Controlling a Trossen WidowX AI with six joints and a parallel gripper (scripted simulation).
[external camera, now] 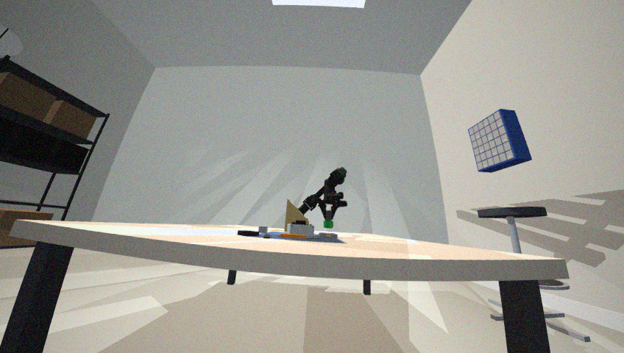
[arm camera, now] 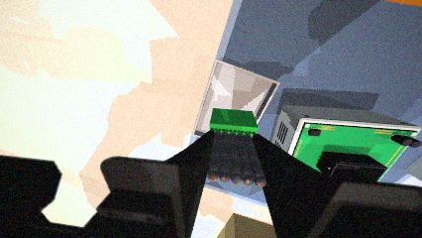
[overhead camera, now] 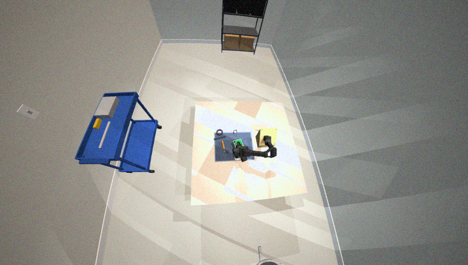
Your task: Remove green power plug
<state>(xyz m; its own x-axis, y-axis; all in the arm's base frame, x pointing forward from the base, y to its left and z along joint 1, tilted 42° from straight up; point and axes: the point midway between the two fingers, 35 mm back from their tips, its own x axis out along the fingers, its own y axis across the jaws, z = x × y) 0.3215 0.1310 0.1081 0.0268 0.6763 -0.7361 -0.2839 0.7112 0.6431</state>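
Note:
My gripper [arm camera: 233,136] [external camera: 327,222] is shut on the green power plug [arm camera: 233,121] [external camera: 327,224] and holds it in the air, out of its socket. In the wrist view the plug hangs over the near edge of the grey tray [arm camera: 231,88], which lies on the blue mat beside the circuit board. The green circuit board [arm camera: 347,141] [overhead camera: 237,142] sits on its grey box to the right of the tray, with its black empty socket [arm camera: 349,163] showing. In the exterior view the plug hangs a little above the low tray [external camera: 327,235]. In the top view the arm hides the tray.
On the blue mat [overhead camera: 223,154] lie an orange pen [overhead camera: 223,144], a dark ring [overhead camera: 219,132] and a small grey block [overhead camera: 235,131]. A tan wedge-shaped box [overhead camera: 266,135] stands at the arm's base. A blue cart [overhead camera: 111,131] and a shelf [overhead camera: 241,26] stand off the table.

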